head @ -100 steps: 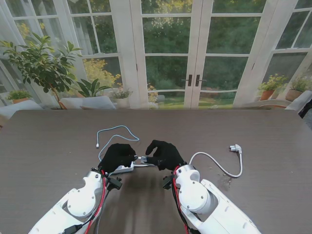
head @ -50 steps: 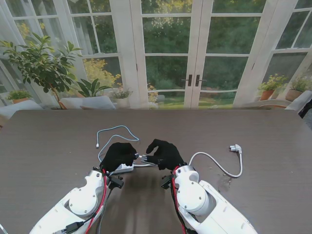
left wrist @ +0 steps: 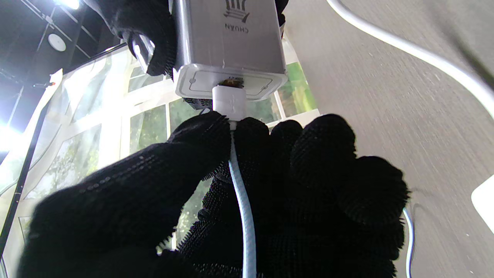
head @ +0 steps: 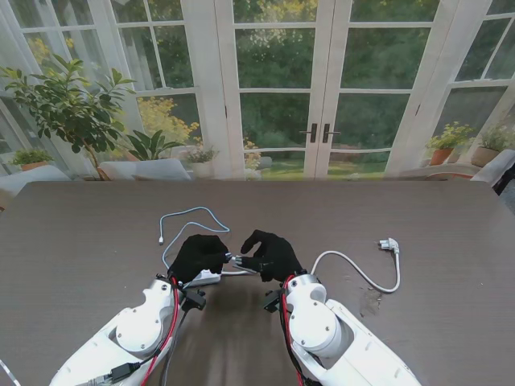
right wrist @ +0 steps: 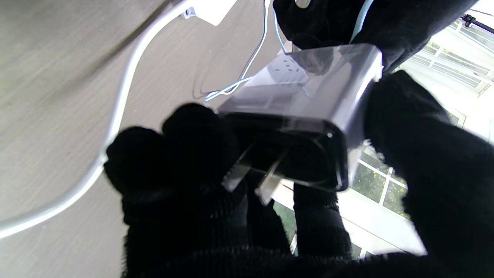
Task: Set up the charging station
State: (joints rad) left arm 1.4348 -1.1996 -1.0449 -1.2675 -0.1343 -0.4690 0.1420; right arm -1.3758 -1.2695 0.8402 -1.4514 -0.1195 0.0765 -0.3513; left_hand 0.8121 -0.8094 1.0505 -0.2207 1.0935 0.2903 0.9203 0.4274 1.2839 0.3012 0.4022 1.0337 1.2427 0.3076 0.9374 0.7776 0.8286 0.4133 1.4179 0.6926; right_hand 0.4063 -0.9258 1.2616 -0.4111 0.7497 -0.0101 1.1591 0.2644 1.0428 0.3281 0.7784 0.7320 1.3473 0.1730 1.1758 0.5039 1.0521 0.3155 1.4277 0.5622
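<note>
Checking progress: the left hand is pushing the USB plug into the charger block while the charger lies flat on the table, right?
Not quite. The charger block is off the table, held in the right hand, as the right wrist view shows. The left hand does hold the USB plug at its port.

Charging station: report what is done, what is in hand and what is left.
Done: nothing looks finished.
In hand: the left hand pinches the USB plug at the port of the charger brick, seemingly not fully seated. The right hand holds the brick.
Left: its prongs are bare; the power strip lies on the table.
</note>
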